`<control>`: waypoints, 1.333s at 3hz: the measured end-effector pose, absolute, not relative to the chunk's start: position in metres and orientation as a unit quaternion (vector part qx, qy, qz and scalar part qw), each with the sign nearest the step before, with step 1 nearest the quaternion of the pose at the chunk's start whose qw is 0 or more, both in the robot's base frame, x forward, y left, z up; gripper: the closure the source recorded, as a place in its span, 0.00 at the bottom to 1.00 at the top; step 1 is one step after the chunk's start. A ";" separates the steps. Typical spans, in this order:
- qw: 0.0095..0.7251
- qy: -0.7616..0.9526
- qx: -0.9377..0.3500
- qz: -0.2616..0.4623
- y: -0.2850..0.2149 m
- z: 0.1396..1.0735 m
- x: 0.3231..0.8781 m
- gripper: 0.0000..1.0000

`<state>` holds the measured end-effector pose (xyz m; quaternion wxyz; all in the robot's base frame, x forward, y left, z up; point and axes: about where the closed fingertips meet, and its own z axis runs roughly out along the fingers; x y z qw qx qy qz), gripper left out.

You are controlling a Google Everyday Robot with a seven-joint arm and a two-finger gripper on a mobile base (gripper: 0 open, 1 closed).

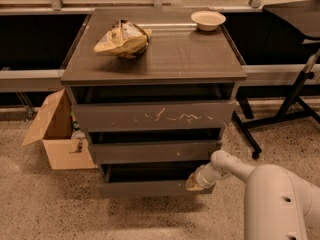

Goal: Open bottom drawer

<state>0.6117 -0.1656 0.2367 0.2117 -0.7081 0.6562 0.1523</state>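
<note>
The bottom drawer [150, 188] is a plain dark grey-brown front at the foot of the cabinet, pulled out a little with a dark gap above it. My gripper [195, 182] is at the drawer's right end, at its top edge, on the end of the white arm [227, 166] reaching in from the lower right. Above it are the middle drawer [152, 151] with tiny specks and the top drawer [152, 115] with white scratches, both also slightly out.
On the cabinet top [200, 59] lie a crumpled chip bag [122, 39] and a white bowl [208, 19]. An open cardboard box [55, 134] stands on the floor at the left. A black stand's legs [280, 116] spread out at the right.
</note>
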 end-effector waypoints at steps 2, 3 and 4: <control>0.210 0.640 -0.720 0.165 -0.164 0.236 0.604 0.00; 0.197 0.631 -0.729 0.178 -0.160 0.225 0.597 0.00; 0.175 0.630 -0.731 0.198 -0.155 0.205 0.590 0.03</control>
